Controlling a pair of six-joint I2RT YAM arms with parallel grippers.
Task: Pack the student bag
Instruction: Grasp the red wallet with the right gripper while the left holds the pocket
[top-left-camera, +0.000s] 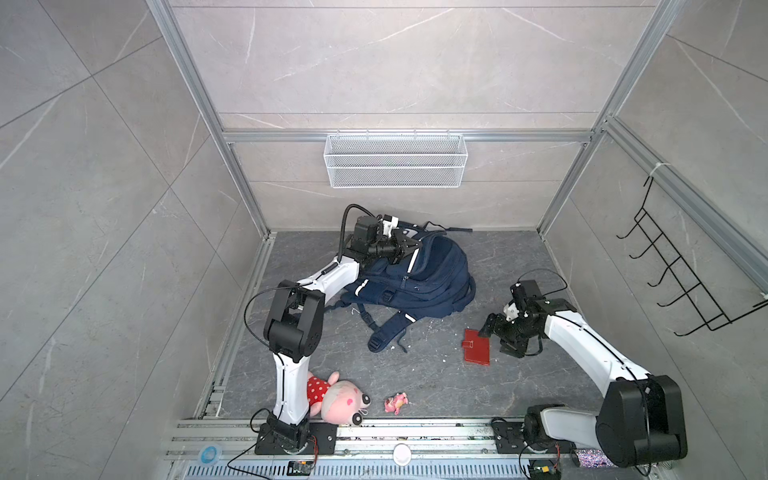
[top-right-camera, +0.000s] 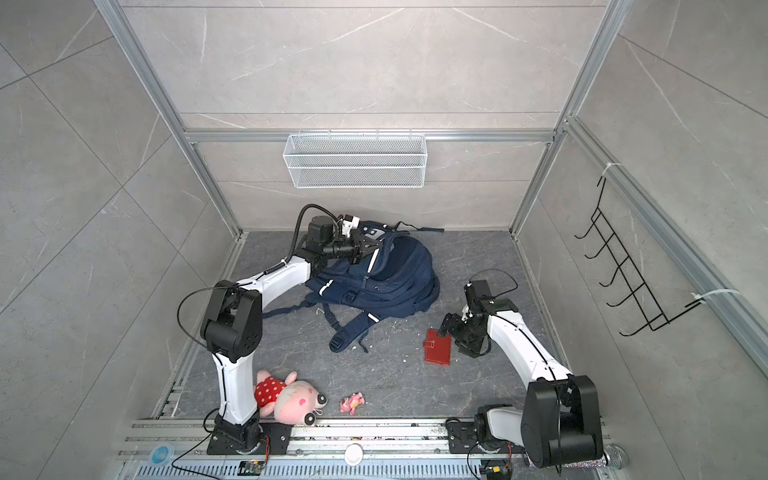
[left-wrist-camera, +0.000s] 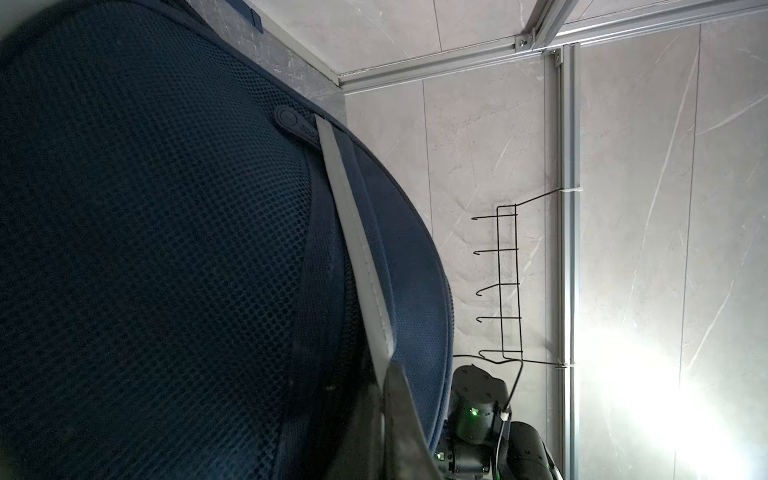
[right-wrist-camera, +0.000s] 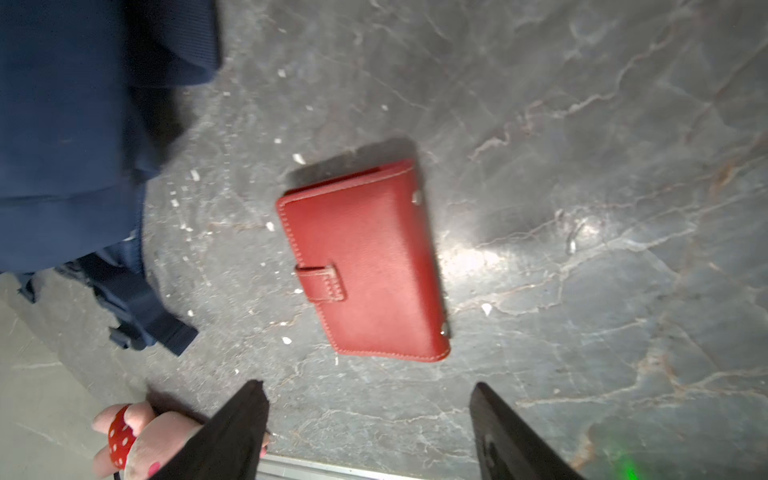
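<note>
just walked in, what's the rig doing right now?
The left gripper is shut on the backpack's edge at its far end. The right gripper hangs open over a red wallet lying on the floor, not touching it. A plush pig and a small pink toy lie unpacked near the front rail.

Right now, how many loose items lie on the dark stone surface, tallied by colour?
Navy: 1, the student bag
Red: 1, the wallet
Pink: 2, the plush pig and the small toy
Total: 4
</note>
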